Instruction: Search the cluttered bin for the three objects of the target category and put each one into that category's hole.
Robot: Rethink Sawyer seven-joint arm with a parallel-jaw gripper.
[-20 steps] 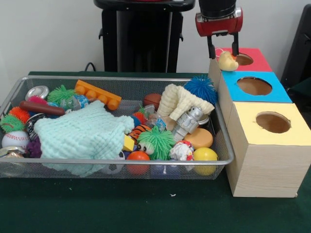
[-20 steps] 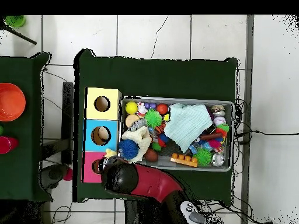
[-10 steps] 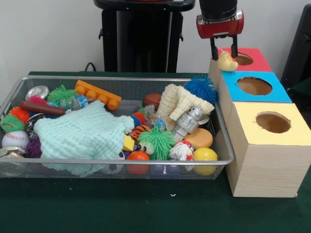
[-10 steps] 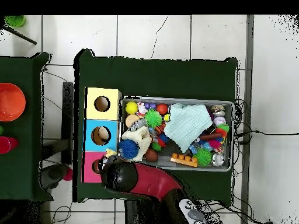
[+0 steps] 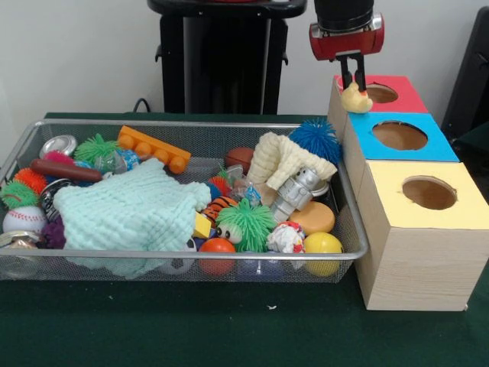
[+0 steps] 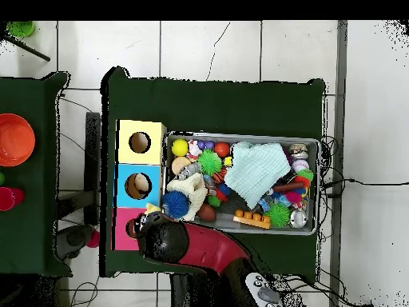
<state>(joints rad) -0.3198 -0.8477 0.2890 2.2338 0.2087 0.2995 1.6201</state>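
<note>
My gripper [image 5: 352, 82] hangs over the near-left corner of the red-topped box [image 5: 405, 99], shut on a small yellow rubber duck [image 5: 356, 99]. The duck rests on that box's edge, left of its round hole [image 5: 382, 93]. Seen from overhead, the arm [image 6: 184, 244] covers the gripper, and only a bit of the duck [image 6: 150, 209] shows by the pink box top [image 6: 124, 232]. The mesh bin [image 5: 191, 254] is full of mixed toys.
A blue-topped box [image 5: 439, 149] and a yellow-topped box [image 5: 466, 214] stand in a row with the red one, right of the bin. In the bin lie a mint cloth [image 5: 126, 210], an orange brick [image 5: 153, 149], a blue spiky ball [image 5: 315, 138], a silver robot figure [image 5: 294, 191] and several balls.
The two fingers, seen wide apart around the duck before, now show close together. The duck stays on the red box's corner.
</note>
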